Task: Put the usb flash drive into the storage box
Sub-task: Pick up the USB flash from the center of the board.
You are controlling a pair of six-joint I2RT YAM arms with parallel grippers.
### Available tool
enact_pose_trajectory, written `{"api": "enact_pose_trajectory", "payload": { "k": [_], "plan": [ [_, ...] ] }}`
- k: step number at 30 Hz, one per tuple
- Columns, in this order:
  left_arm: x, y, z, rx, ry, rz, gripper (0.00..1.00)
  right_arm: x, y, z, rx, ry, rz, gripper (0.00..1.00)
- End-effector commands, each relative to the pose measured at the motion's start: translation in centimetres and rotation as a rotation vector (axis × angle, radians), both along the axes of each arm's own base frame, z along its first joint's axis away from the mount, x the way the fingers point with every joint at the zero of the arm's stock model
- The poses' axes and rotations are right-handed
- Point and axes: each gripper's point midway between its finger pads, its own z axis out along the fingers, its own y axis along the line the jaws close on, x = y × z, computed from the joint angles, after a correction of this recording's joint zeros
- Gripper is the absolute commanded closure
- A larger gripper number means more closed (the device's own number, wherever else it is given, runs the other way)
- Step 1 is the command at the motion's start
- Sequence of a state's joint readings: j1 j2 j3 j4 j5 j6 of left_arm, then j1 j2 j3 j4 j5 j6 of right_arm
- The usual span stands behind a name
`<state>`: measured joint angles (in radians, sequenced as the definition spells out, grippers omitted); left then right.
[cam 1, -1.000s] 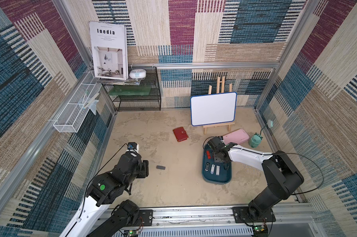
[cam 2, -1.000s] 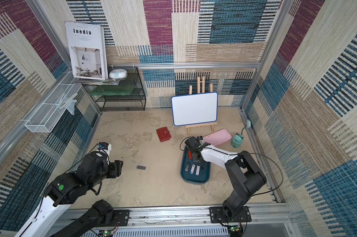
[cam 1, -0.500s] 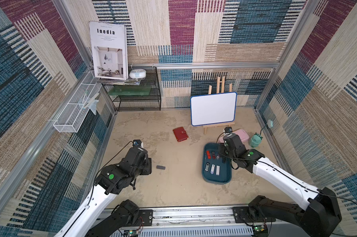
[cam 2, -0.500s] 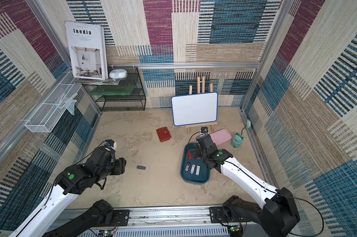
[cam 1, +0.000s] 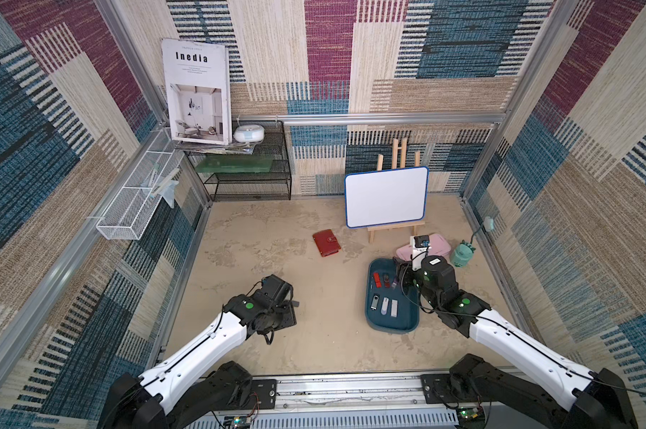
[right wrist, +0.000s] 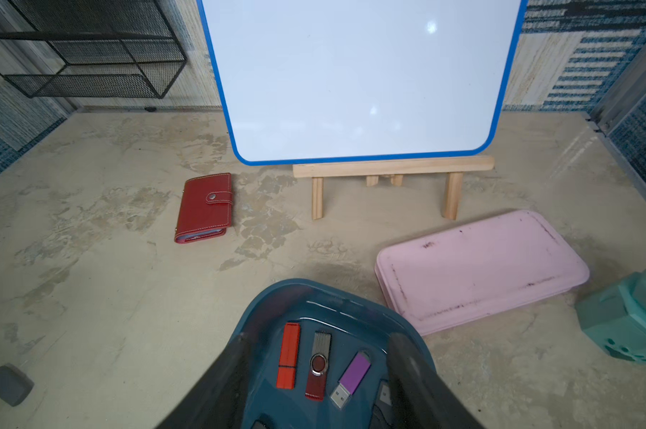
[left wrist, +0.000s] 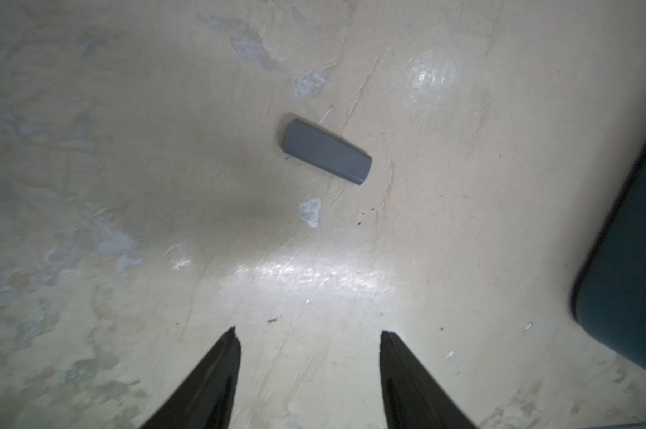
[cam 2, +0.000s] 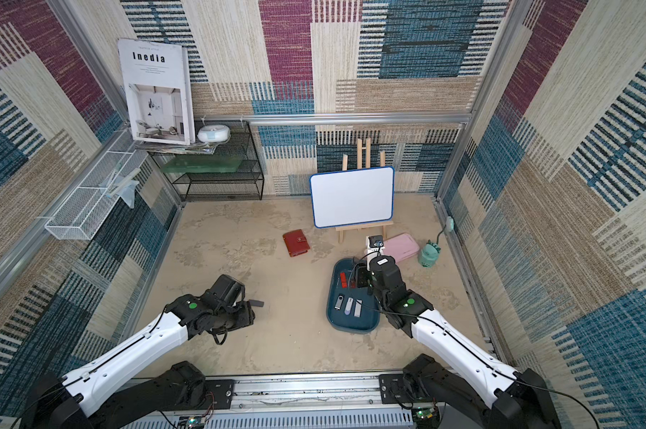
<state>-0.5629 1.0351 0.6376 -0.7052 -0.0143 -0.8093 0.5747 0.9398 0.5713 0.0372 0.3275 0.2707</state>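
A: Left side first. What's the left arm doing?
B: My left tool [left wrist: 308, 330] hangs over bare desk [left wrist: 128, 185], fingers spread, nothing in them. I'd say it's there to line up on the one loose drive.

A: Where's that?
B: Dark grey usb flash drive [left wrist: 326, 152], flat on the desk just ahead of the fingertips. It's untouched and well apart from the storage box [cam 1: 403, 320].

A: Axis?
B: In both top views it runs roughly side to side across the desk, one end toward the box. In the left wrist view it sits slanted against the finger gap. I judge I'd need a wrist turn before closing across the narrow sides. It's capped with no plug showing, so I can't tell which end is which.

A: Middle?
B: Red wallet [cam 1: 326, 243] farther back, not my concern.

A: Right?
B: The box holds two rows of drives. The far row is a red stick [right wrist: 288, 354], a swivel drive [right wrist: 318, 366] and a purple drive [right wrist: 351, 377] with its plug bare. My right tool [right wrist: 319, 338] is above them, fingers apart, pinching nothing. The pink case [right wrist: 481, 267] is just beside the box's far corner.
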Motion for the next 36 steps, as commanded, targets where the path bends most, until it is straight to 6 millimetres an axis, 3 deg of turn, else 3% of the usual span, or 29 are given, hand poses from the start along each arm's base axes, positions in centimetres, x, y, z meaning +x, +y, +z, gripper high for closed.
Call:
{"api": "enact_pose_trajectory", "payload": {
  "k": [1,6,14,20,31,36],
  "plan": [
    [2.2,-2.7,0.0,-0.124,-0.058,0.006,0.36,-0.3,0.3,1.7,0.055,-0.076,0.026,0.37],
    [3.4,-3.5,-2.2,-0.088,-0.002,0.002,0.38,-0.7,0.0,2.0,0.074,-0.098,0.023,0.36],
    [5.0,-2.6,-4.4,0.057,0.044,-0.005,0.38,-0.7,0.2,1.5,0.068,-0.073,0.027,0.36],
    [6.2,-1.9,-4.9,0.115,0.045,0.000,0.39,-0.7,0.3,1.4,0.068,-0.068,0.034,0.36],
    [8.4,-2.7,-6.1,0.133,0.072,-0.043,0.40,-0.5,0.6,0.9,0.059,-0.050,0.041,0.36],
    [7.8,-2.8,-6.6,0.131,0.106,-0.073,0.46,-0.5,0.5,0.8,0.056,-0.051,0.037,0.36]
  ]
}}
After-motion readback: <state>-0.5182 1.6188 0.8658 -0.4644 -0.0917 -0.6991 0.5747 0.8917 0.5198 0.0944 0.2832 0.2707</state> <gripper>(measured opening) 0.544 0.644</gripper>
